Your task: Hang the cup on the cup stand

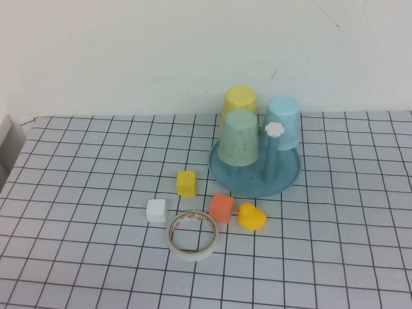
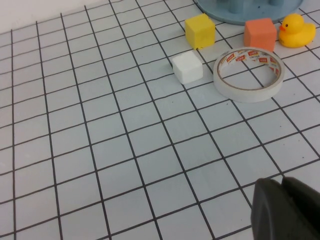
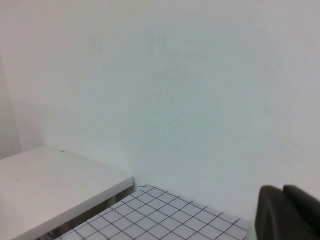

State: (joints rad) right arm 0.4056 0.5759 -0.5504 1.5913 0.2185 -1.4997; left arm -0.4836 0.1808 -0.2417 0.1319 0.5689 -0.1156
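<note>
The pale mint-green cup (image 1: 239, 137) stands upside down on the round blue-teal cup stand (image 1: 287, 179), over one of its pegs. Beside it, a bare peg shows its white flower knob (image 1: 275, 129). A yellow cup (image 1: 240, 101) and a light blue cup (image 1: 284, 121) also sit inverted on the stand. Neither arm shows in the high view. My left gripper (image 2: 281, 180) is shut and empty, high over the grid mat, well short of the stand's rim (image 2: 220, 15). My right gripper (image 3: 282, 188) is shut, holds nothing and faces the white wall.
In front of the stand lie a yellow cube (image 1: 186, 183), a white cube (image 1: 156, 210), an orange cube (image 1: 222, 207), a rubber duck (image 1: 251, 217) and a tape roll (image 1: 192, 235). In the right wrist view a white ledge (image 3: 55, 185) stands beside the mat.
</note>
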